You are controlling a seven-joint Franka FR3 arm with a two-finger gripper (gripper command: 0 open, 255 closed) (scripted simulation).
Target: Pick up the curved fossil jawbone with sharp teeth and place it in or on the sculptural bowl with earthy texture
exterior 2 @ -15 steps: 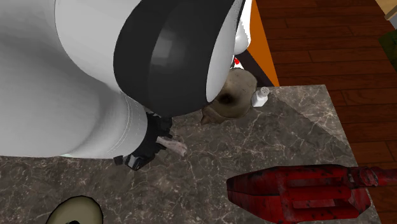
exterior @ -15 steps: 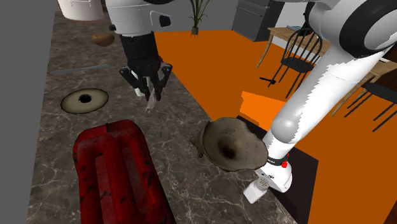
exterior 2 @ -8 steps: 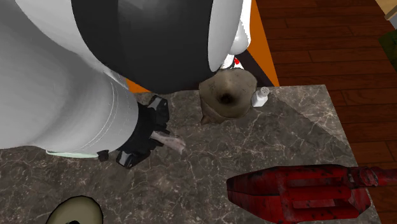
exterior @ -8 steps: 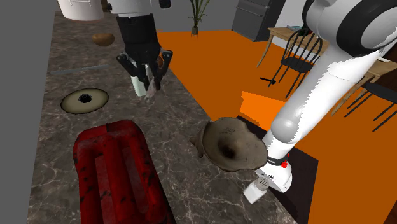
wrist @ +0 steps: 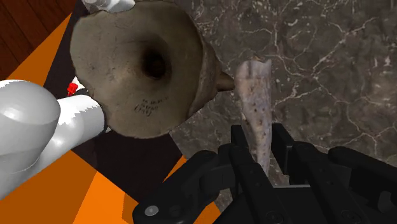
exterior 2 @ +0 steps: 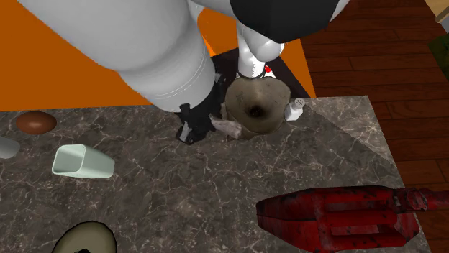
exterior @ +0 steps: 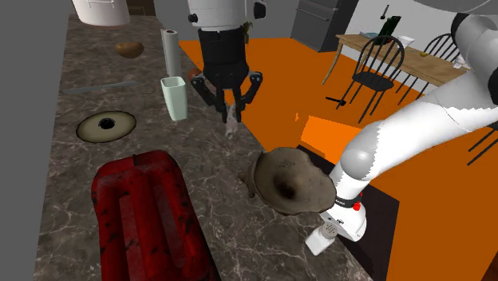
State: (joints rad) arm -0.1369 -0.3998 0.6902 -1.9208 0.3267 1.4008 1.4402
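Observation:
A pale, speckled jawbone (wrist: 256,108) hangs clamped between my black fingers, lifted well above the dark marble counter (exterior: 96,156). My gripper (exterior: 231,104) is shut on the jawbone (exterior: 231,122), near the counter's edge by the orange floor. In the second exterior view the jawbone (exterior 2: 227,128) sticks out of the gripper (exterior 2: 196,129) toward the brown rough-textured bowl (exterior 2: 256,108). That bowl (exterior: 291,181) stands on the counter near the arm's base. In the wrist view the bowl (wrist: 141,67) lies just beside the bone's tip.
A large red glossy object (exterior: 148,219) lies along the counter's near part. A pale green cup (exterior: 175,97) and a grey cylinder (exterior: 169,50) stand behind the gripper. An olive dish (exterior: 105,126), a brown lump (exterior: 129,48) and a white shaker (exterior: 325,232) are also on the counter.
The gripper has carried the jawbone toward the shoulder view's right, closer to the bowl. The green cup and grey cylinder, hidden behind the hand earlier, have come into view.

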